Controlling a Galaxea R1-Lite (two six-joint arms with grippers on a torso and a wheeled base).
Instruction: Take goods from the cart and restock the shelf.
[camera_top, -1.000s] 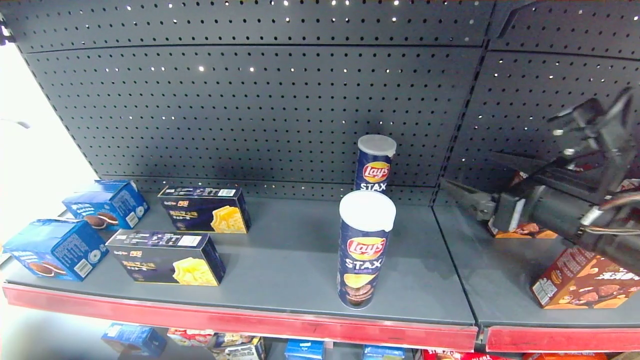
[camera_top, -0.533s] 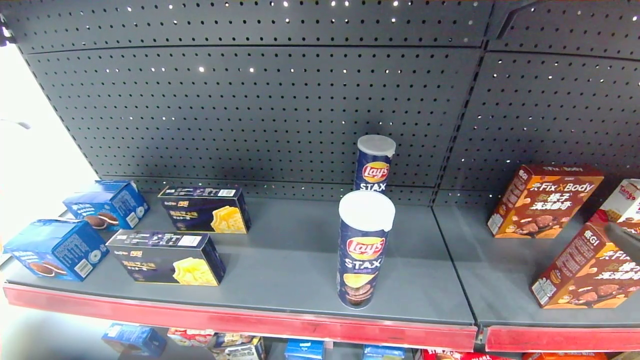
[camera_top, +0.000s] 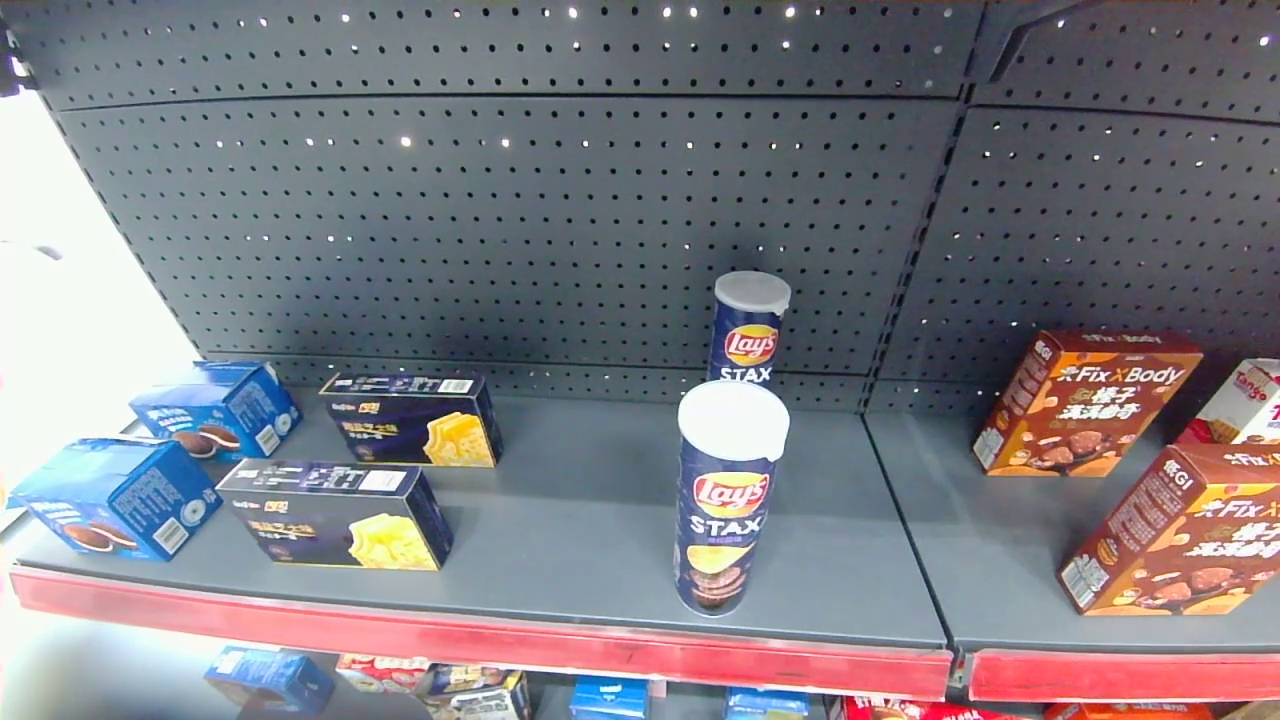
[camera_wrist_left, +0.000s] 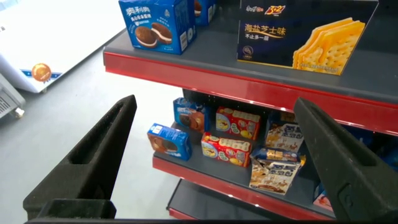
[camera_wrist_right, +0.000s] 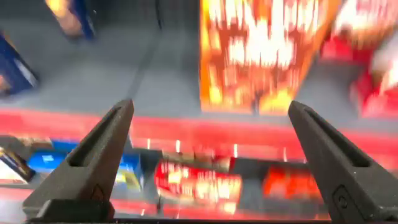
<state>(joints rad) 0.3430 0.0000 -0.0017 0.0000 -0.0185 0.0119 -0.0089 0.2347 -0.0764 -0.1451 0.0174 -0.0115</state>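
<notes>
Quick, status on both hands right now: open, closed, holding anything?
Left hand: open, holding nothing.
Right hand: open, holding nothing.

- A shop: a dark pegboard-backed shelf (camera_top: 560, 520) with a red front strip.
- Crisp tubes (camera_top: 728, 495) and biscuit boxes (camera_top: 410, 418) face outward, more packets (camera_wrist_left: 235, 140) below.

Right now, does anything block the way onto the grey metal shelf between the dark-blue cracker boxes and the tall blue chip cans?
Nothing visible does: that stretch of grey metal shelf lies bare from its red front lip back to the pegboard.
</notes>
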